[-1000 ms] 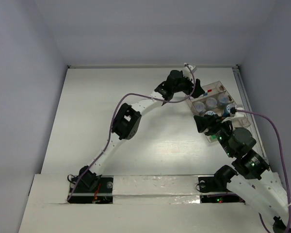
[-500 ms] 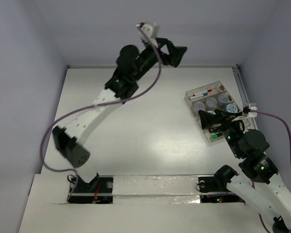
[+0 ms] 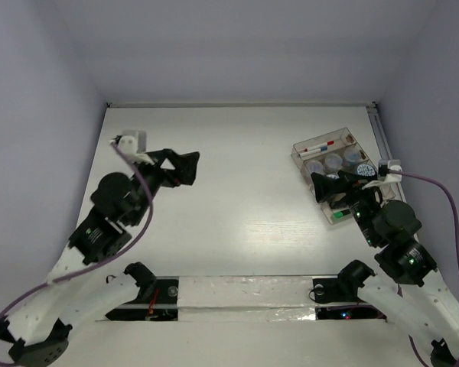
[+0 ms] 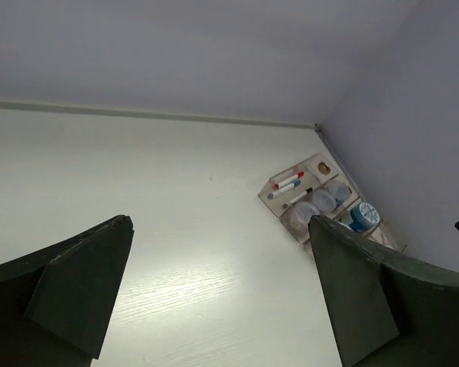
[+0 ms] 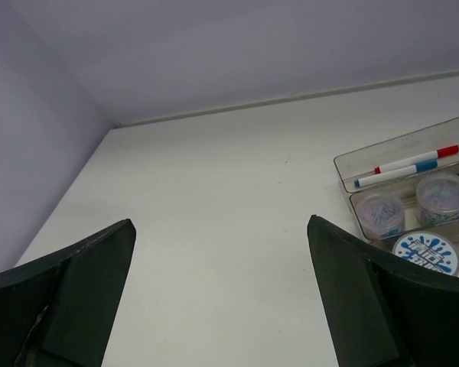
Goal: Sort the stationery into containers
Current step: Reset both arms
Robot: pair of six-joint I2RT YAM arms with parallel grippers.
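Observation:
The clear divided tray (image 3: 297, 151) sits at the far right. It holds a red-capped white pen and a blue-tipped pen (image 3: 322, 144) in its far compartment, several round pots (image 3: 333, 161) in a row, a blue-and-white pot (image 3: 367, 170) and a green-capped pen (image 3: 338, 216). My right gripper (image 3: 335, 183) is open and empty, hovering over the tray's near half and hiding part of it. My left gripper (image 3: 191, 168) is open and empty above the left of the table, far from the tray. The tray (image 4: 269, 188) shows in the left wrist view, and its rim (image 5: 398, 148), pens (image 5: 413, 164) and pots (image 5: 380, 212) in the right wrist view.
White table with grey walls on three sides. Purple cables (image 3: 436, 200) run along both arms. The arm bases (image 3: 145, 284) stand at the near edge. A metal rail (image 3: 381, 134) runs along the right edge behind the tray.
My left arm left the tray's far corner, rose and swung over to the left side of the table. My right gripper shifted slightly right over the tray.

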